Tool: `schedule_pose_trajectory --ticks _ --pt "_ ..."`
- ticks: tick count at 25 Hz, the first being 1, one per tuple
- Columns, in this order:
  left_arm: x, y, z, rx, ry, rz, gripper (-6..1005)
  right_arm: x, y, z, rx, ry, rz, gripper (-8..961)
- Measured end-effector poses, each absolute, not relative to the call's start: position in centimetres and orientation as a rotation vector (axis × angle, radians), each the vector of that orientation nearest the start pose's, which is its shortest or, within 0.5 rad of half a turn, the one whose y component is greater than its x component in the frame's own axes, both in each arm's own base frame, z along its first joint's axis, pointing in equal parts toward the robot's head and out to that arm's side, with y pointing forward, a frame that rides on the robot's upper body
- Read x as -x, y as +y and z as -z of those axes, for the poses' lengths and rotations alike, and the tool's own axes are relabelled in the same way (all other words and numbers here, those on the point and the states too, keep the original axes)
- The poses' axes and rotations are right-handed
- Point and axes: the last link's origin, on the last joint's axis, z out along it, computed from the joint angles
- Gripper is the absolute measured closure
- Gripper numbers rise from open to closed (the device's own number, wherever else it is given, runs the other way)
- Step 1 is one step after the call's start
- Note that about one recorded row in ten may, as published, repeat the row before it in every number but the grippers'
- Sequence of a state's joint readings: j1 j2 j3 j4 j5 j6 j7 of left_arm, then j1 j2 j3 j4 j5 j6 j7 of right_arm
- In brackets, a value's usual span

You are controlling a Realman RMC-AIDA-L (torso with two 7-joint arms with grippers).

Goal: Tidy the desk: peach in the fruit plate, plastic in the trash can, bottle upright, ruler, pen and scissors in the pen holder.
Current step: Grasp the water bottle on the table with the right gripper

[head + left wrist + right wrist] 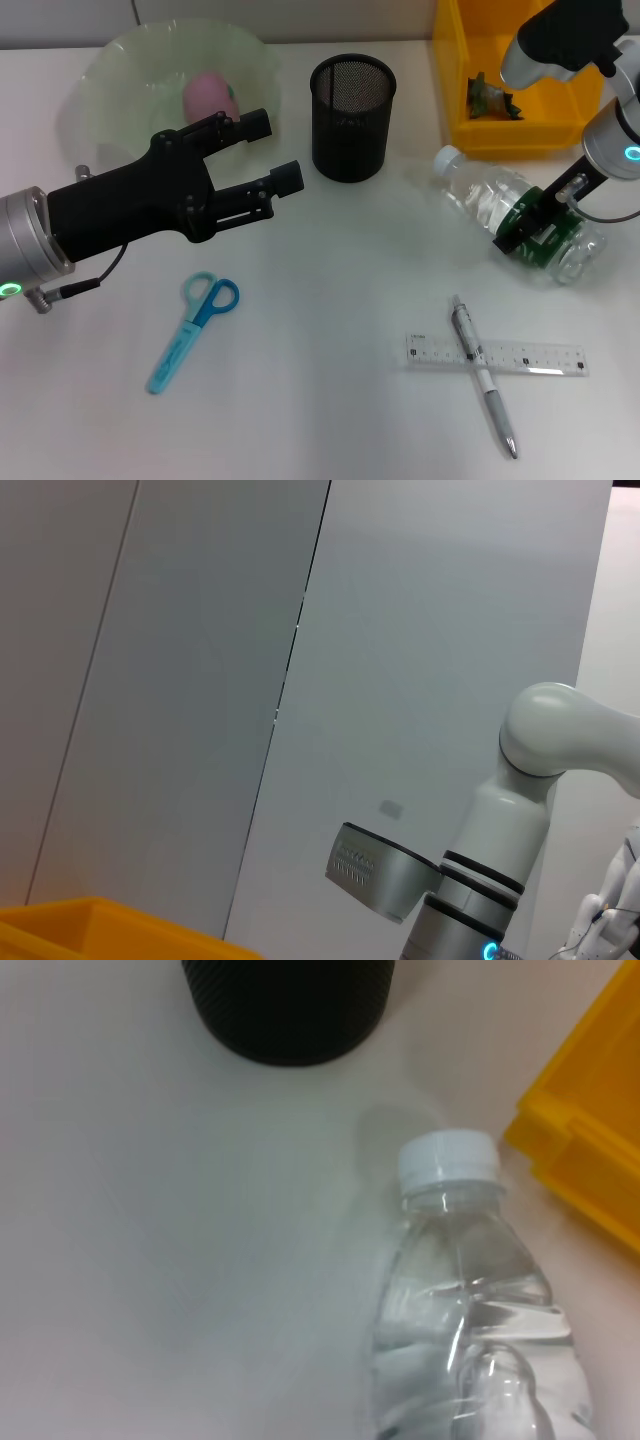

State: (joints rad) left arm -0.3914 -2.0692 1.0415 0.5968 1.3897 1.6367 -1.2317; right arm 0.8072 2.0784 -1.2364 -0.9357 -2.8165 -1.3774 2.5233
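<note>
Head view, going from the left: the fruit plate [100,90] already holds the peach [208,96], so that part looks done. Just in front of it the left pincer [272,150] hovers above the worktop [330,320] with its jaws wide and nothing between them, probably waiting. Below it the scissors [193,330] lie flat on the worktop, well apart from the pen holder [352,115], which stands upright in the middle at the back. Further right, the pen [483,373] lies across the ruler [497,354], both not yet collected. The bottle [510,215] lies on its side, cap toward the pen holder, and the right pincer [535,222] is down on its green label; I cannot tell how far the jaws close (the fingers are hidden against the label), but the placing suits a grasp for standing it up. Behind it, the yellow trash can [455,90] contains crumpled plastic [492,98].
</note>
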Motion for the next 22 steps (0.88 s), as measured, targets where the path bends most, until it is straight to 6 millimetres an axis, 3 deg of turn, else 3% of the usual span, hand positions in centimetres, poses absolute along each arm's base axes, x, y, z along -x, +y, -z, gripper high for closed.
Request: schedule_pose_trajectory --ticks 22 --pt "23.68 29.81 0.21 2.583 -0.486 1.223 200 -21.92 39.87 0.88 2.426 0.985 0.655 181"
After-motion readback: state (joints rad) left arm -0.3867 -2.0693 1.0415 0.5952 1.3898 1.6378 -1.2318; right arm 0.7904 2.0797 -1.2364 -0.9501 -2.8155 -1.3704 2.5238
